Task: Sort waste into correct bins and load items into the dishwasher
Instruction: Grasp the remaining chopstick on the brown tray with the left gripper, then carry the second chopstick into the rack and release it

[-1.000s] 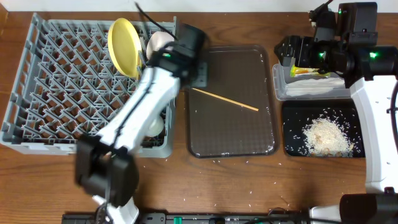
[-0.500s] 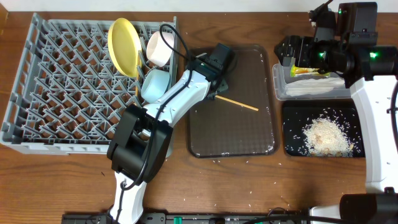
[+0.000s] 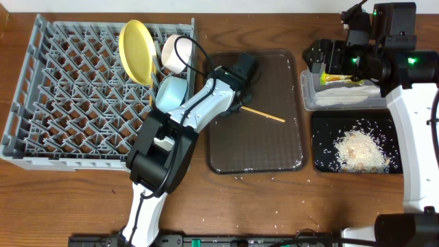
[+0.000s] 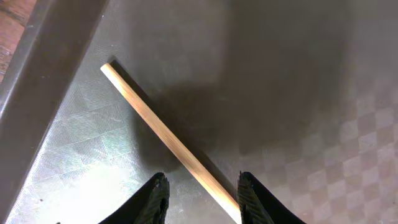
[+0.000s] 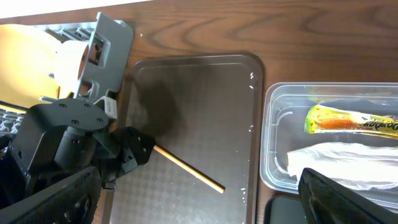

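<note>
One wooden chopstick (image 3: 264, 114) lies slantwise on the dark brown serving tray (image 3: 274, 151). My left gripper (image 3: 236, 102) is down over its left end. In the left wrist view the chopstick (image 4: 161, 130) runs between the fingers of the left gripper (image 4: 202, 198), which is open, with a gap on each side. The grey dishwasher rack (image 3: 68, 103) holds the yellow plate (image 3: 136, 51), white cup (image 3: 175, 53) and light blue bowl (image 3: 169, 92). My right gripper (image 3: 324, 56) hangs wide open and holds nothing above the clear tub (image 3: 308, 96), which holds the wrapper (image 5: 348, 119) and napkin (image 5: 348, 163).
The black tray (image 3: 322, 161) at the front right holds a heap of rice (image 3: 360, 151). Stray grains dot the serving tray's right edge. My left arm stretches from the front across the rack's right corner.
My left arm came down over the chopstick's left end. Its jaws narrowed slightly. The right arm has not moved.
</note>
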